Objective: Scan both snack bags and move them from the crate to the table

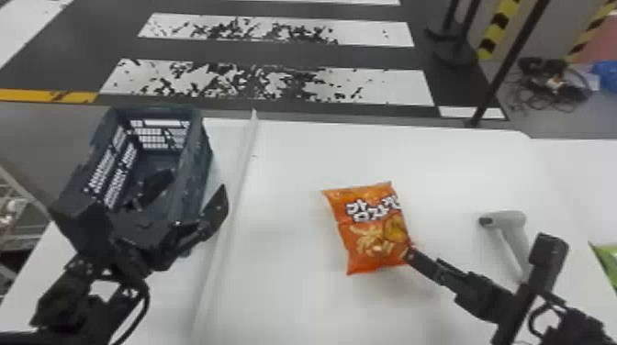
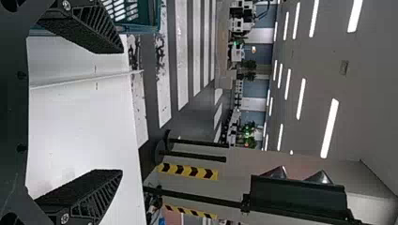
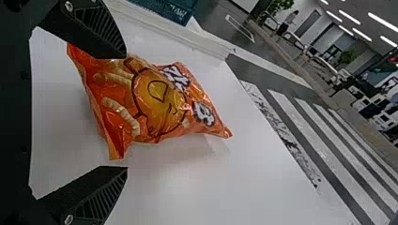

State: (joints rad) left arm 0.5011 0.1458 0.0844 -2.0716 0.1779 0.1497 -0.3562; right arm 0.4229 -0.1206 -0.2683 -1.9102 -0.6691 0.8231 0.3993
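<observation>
The orange snack bag [image 1: 373, 229] lies on the white table, printed side up. My right gripper [image 1: 479, 246] stands open at its right, one finger by the bag's lower right edge. In the right wrist view, the orange bag [image 3: 157, 101] is in front of the open right gripper [image 3: 123, 112], overlapped by one fingertip. The left gripper [image 1: 196, 182] is open above the near part of the dark crate [image 1: 195, 158]; the left wrist view shows nothing between the fingers of the left gripper [image 2: 121, 111]. A grey-white scanner [image 1: 516, 238] lies right of the orange bag, partly behind the right gripper.
A raised white strip [image 1: 238, 183] runs along the table between crate and orange bag. Part of a green bag [image 1: 608, 264] shows at the right edge. Black poles [image 1: 509, 59] stand beyond the table's far right side.
</observation>
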